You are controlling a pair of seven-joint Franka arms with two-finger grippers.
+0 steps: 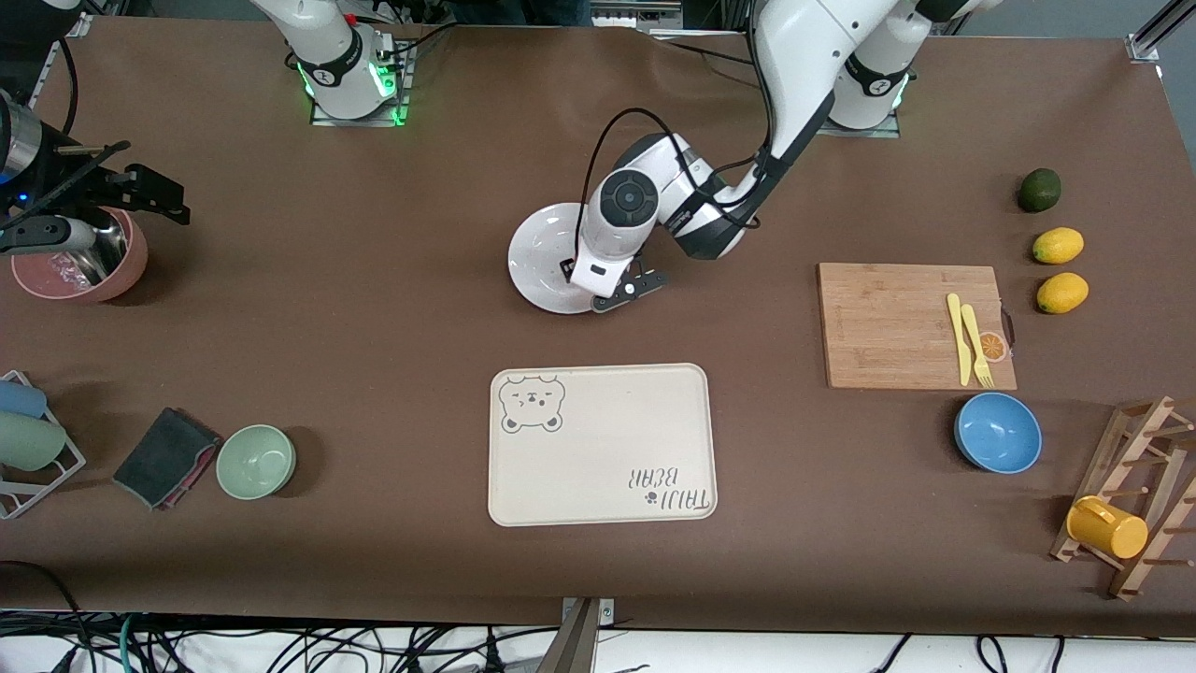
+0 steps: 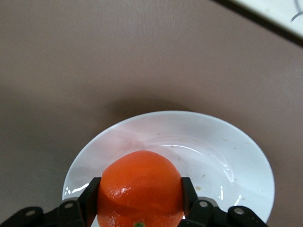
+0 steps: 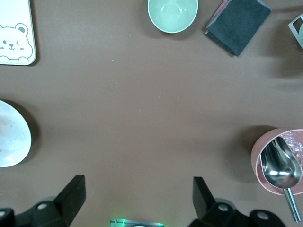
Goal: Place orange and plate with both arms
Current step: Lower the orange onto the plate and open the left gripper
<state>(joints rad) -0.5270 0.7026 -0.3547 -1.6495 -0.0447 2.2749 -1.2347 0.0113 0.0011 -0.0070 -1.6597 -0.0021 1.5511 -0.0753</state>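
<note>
The left hand (image 2: 140,210) is pinching the orange (image 2: 140,187) between its two fingers and is holding it over the plate (image 2: 227,156). The plate is lying on the bench (image 1: 374,308), just farther from the front camera than the bear tray (image 1: 598,444) and near the middle of the bench. Judged from this, the step in hand is the setting of the orange onto the plate. The next move calls for lowering the fruit to the shallow centre, then spreading the fingers without rolling it toward the rim.

The right hand (image 3: 137,198) is hanging with its fingers spread wide and gripping nothing, over the bench at the right arm's end, beside the pink bowl (image 1: 79,266) that holds a metal scoop (image 3: 280,171). This arm is waiting.

In the front view the left wrist covers the orange entirely, and only part of the plate (image 1: 542,257) shows. The left wrist view alone shows the grip and the fruit's position over the plate. The right wrist view shows the plate's edge (image 3: 12,142) and the open fingers.
</note>
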